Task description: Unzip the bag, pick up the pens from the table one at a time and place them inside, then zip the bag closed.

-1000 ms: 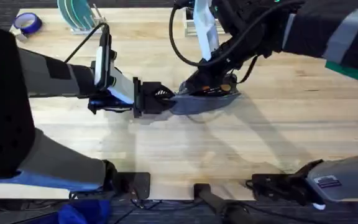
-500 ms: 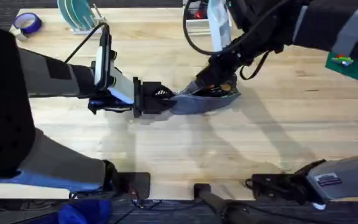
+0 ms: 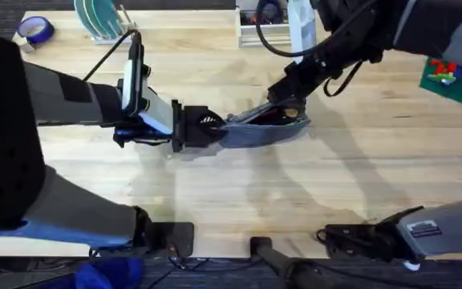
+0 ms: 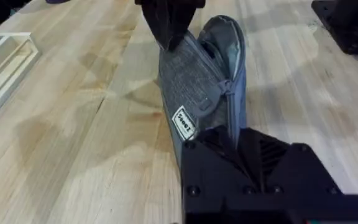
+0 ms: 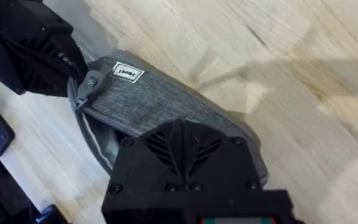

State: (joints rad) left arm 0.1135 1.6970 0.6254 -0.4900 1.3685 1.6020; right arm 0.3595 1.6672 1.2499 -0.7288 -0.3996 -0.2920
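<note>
the right claw point(image 3: 287, 103) is moving toward the upper right of the frame, its jaws shut on the bag's far end. the left claw point(image 3: 212, 128) is pinching the bag point(image 3: 265, 128) at its near end, mid-frame on the worktop point(image 3: 335, 185). the bag is gaping; if that pinch slips, the pouch could twist while zipping.

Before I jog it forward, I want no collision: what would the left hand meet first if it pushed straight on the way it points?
The pencil pouch itself; the left hand already grips its near end. Beyond it, at the far end, sits the right hand.
</note>
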